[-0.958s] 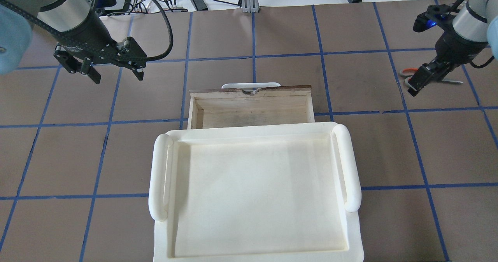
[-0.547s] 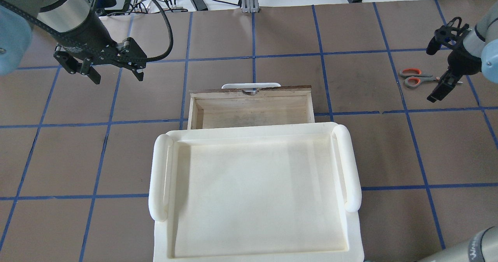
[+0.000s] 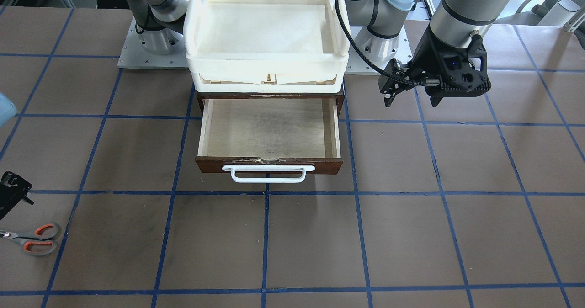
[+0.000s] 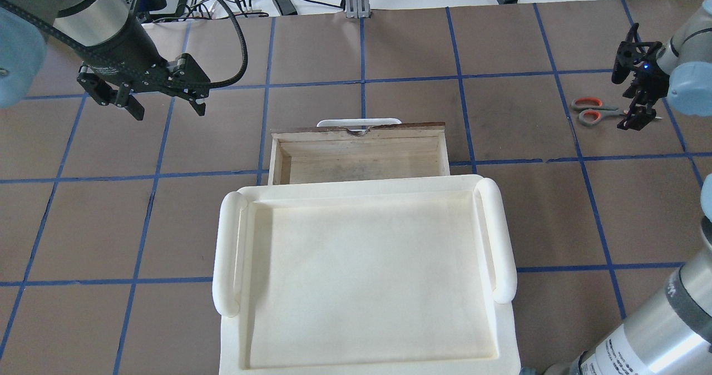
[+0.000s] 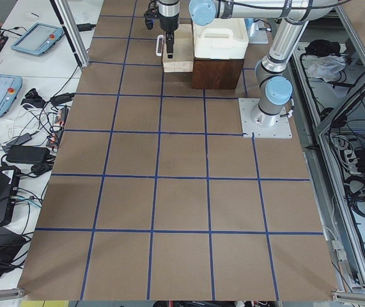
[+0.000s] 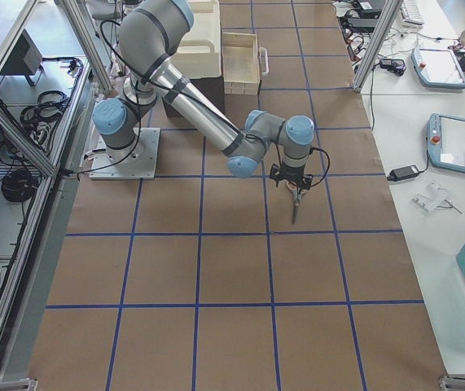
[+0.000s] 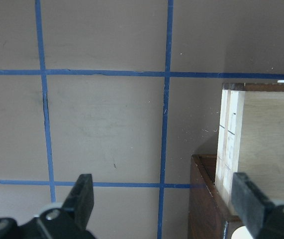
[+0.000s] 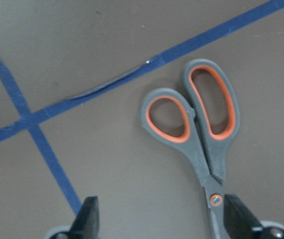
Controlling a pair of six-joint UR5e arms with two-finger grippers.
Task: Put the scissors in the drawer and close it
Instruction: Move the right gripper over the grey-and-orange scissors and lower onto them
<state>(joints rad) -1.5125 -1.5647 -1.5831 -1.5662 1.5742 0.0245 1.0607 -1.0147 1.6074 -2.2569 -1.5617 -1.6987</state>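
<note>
Counting up: one pair of scissors (image 8: 201, 124), one drawer (image 3: 269, 130), one cream tray (image 4: 361, 188), two sets of fingers. My right fingers (image 8: 88, 216) stand wide apart and hold nothing, low over the bench (image 4: 556, 208). The scissors lie flat between them, pivot just beside one finger, loops pointing away. My left fingers (image 7: 84, 199) are spread too and empty, with the pulled-out drawer's side close by one of them.
</note>
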